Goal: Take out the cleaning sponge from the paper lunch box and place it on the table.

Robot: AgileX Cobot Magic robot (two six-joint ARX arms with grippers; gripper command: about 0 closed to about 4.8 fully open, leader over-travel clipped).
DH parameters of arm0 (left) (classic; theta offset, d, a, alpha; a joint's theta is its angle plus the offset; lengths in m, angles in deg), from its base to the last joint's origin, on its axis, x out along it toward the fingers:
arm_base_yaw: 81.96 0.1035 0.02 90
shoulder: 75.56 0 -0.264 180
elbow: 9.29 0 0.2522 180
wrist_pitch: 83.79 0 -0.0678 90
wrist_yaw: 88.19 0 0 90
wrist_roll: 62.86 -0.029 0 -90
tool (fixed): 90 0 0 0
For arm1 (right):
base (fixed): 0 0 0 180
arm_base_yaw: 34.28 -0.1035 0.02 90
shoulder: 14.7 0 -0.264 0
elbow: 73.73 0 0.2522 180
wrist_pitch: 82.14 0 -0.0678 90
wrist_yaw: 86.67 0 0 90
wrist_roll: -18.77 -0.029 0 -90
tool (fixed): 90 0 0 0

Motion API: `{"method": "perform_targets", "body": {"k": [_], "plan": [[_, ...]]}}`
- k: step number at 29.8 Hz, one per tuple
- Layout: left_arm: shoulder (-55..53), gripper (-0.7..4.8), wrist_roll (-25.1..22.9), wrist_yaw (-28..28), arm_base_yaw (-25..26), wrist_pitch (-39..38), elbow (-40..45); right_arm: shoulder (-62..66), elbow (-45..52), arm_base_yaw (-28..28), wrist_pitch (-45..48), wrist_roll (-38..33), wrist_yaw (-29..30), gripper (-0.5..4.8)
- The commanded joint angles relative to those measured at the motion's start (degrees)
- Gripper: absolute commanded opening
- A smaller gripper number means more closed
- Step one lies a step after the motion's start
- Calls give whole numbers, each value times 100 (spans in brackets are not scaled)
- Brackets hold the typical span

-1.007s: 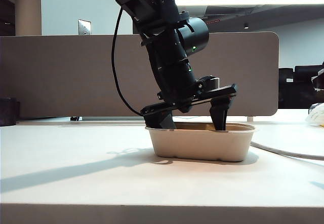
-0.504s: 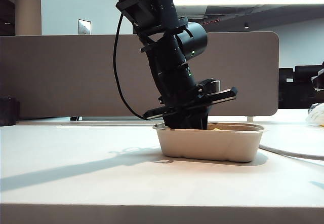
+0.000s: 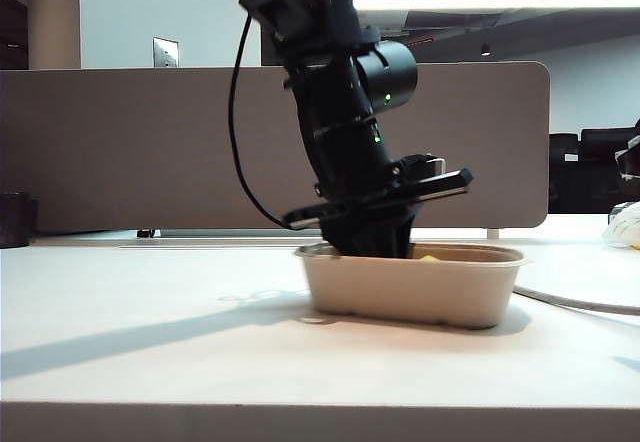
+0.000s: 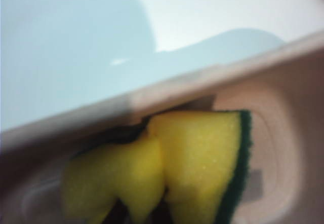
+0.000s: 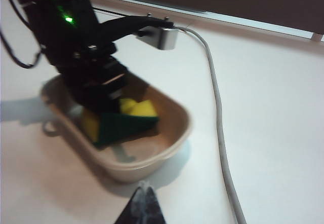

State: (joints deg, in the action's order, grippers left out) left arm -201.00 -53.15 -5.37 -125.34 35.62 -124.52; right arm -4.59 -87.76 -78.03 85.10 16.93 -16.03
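Note:
The beige paper lunch box (image 3: 410, 287) stands on the white table (image 3: 150, 347). My left gripper (image 3: 375, 242) reaches down into it, shut on the cleaning sponge (image 3: 429, 258), of which only a yellow corner shows above the rim. In the left wrist view the sponge (image 4: 202, 153) is pinched into a fold, its green layer on one edge, with the box rim (image 4: 167, 89) behind it. The right wrist view shows the left gripper (image 5: 101, 95) on the sponge (image 5: 129, 115) inside the box (image 5: 167, 148). My right gripper (image 5: 143, 187) hangs shut and empty, apart from the box.
A grey cable (image 5: 217, 122) runs across the table beside the box, seen also as the cable (image 3: 570, 302) at the right. A grey-brown partition panel (image 3: 120, 152) lines the back edge. A dark object (image 3: 15, 220) stands at the far left.
The left gripper's jaws went from wide open to shut on the sponge inside the box. The box shifted a little to the right. The left wrist tipped slightly.

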Motion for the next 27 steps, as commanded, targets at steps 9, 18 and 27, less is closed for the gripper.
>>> {"method": "perform_targets", "body": {"k": [9, 18, 27], "plan": [[1237, -6, -264, 758, 157, -575, 15, -4, -7, -9, 92, -4, 0, -5], [1886, -6, -721, 1534, 557, -1198, 15, -4, -7, -9, 92, -4, 0, -5], [1912, -6, -1152, 1915, 1451, -2094, 26, -4, -7, -9, 92, -4, 0, -5]]}}
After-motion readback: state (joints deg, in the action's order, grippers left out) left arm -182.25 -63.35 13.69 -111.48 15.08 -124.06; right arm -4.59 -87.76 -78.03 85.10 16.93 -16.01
